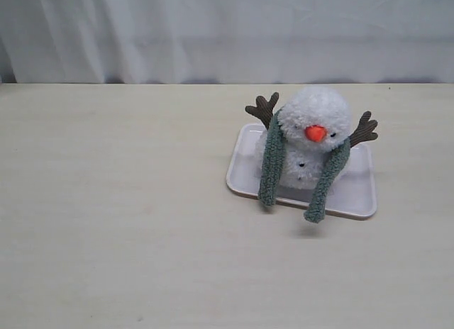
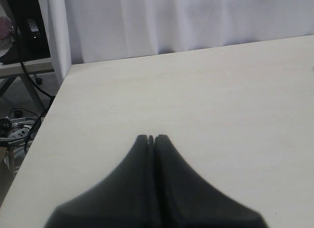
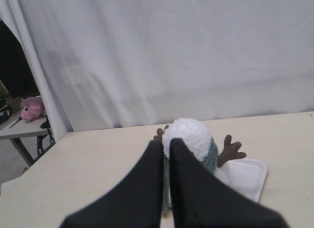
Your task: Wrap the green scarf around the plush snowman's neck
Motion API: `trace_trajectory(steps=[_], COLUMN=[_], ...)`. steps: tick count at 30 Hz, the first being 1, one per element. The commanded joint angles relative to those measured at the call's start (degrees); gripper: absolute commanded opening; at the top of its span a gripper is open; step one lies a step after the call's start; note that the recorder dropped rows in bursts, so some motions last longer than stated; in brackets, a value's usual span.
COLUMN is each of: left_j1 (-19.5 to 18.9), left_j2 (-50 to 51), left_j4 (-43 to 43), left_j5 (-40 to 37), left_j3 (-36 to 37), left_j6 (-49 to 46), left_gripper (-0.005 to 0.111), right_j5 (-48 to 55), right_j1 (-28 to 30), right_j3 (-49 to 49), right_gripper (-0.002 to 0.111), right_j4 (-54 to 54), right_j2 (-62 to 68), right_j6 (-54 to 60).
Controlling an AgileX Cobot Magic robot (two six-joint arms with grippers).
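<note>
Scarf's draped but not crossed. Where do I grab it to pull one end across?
Probably the green scarf, by its tail on the exterior view's left, near the rounded tip at the tray rim. Come from the front, pinching across the narrow strip: it hangs free there, while higher up it hugs the plush snowman.

A white rectangular tray (image 1: 358, 188) lies on the pale table (image 1: 113, 222). A white curtain (image 1: 213, 31) hangs behind it. A pink plush (image 3: 31, 109) rests on a side table (image 3: 19, 130).
</note>
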State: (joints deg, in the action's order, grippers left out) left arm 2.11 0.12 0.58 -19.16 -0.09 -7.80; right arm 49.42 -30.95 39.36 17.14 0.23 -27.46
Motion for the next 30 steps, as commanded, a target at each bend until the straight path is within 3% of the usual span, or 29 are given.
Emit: trace_trajectory(steps=[1,10,16,23,30], left_j1=[0.59,0.59,0.59,0.59,0.59], left_j2=[-0.12,-0.12,-0.12,-0.12,-0.12], left_j4=[-0.02,-0.02,-0.02,-0.02,-0.02], left_j5=[0.64,0.64,0.64,0.64,0.64], left_j3=[0.09,0.09,0.09,0.09,0.09], left_j6=[0.11,0.11,0.11,0.11,0.11], left_gripper=[0.000,0.000,0.000,0.000,0.000], right_j5=[-0.12,-0.02,-0.02,-0.13,-4.71], right_j1=[0.16,1.75,8.71,17.38,23.94], right_j3=[-0.06,-0.06,-0.06,-0.06,-0.42], right_gripper=[0.004,0.004,0.004,0.004,0.004], right_j4=[0.03,0.00,-1.15,-14.88,-16.68], right_j2=[-0.23,-0.23,-0.23,-0.23,-0.23], right_j6=[0.73,0.73,0.73,1.03,8.93])
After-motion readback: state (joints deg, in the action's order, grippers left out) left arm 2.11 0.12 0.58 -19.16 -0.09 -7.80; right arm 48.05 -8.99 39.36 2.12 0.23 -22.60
